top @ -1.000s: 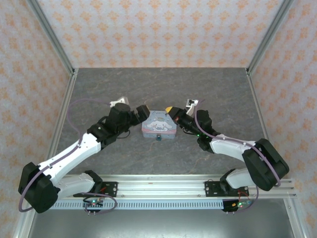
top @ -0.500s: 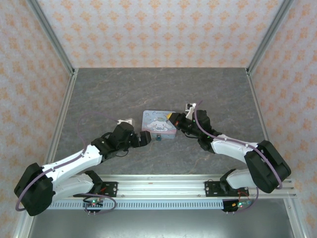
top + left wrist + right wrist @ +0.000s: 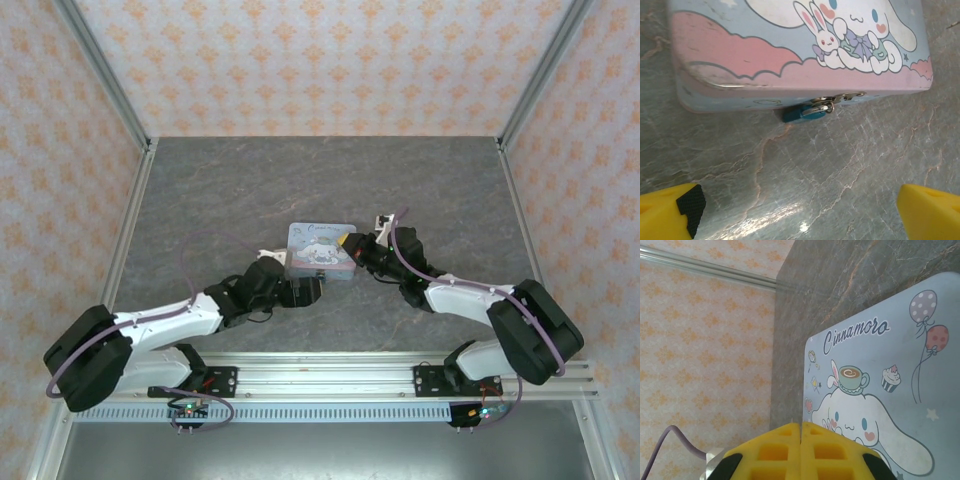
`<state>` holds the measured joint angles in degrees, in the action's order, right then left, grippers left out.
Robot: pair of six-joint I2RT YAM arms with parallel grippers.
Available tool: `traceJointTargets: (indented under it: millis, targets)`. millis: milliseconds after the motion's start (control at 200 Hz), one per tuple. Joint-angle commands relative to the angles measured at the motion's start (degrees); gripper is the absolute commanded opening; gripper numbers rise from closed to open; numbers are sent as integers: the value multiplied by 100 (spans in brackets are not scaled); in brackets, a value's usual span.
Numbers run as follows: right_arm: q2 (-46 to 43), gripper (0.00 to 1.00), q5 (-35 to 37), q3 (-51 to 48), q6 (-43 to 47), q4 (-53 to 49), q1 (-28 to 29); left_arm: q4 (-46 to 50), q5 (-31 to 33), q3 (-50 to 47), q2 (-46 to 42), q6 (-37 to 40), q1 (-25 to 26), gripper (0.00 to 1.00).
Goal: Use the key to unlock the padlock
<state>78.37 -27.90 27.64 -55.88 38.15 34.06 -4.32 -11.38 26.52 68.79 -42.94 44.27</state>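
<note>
L gripper (image 3: 800, 214), spread wide, swung round to padlock (image 3: 804, 111); R gripper (image 3: 801, 429) pressed together.

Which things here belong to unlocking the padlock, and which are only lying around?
For the job:
- padlock, hanging on the front of the cartoon tin
- left gripper, open, facing it
- right gripper, shut, beside the tin

Only there:
- cartoon tin, merely carrying the padlock
- table

Tiny blue padlock (image 3: 801, 113), tilted, seemingly shut, at front of tin (image 3: 740, 95).
</note>
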Motion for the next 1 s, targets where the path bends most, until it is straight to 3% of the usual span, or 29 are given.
traceJointTargets:
  millis: [0,540,831,996]
  targets:
    - [55,0,152,44,48,-7,-31,-501,141,72,229,180,41,99]
    - [1140,0,253,487,87,159,-145,-1198,478,674,1394,387,16,99]
    - [1326,0,255,575,-31,277,-259,-1431,281,811,1799,591,-90,99]
    - [1338,0,242,595,-37,275,-279,-1571,105,622,1800,894,-88,93]
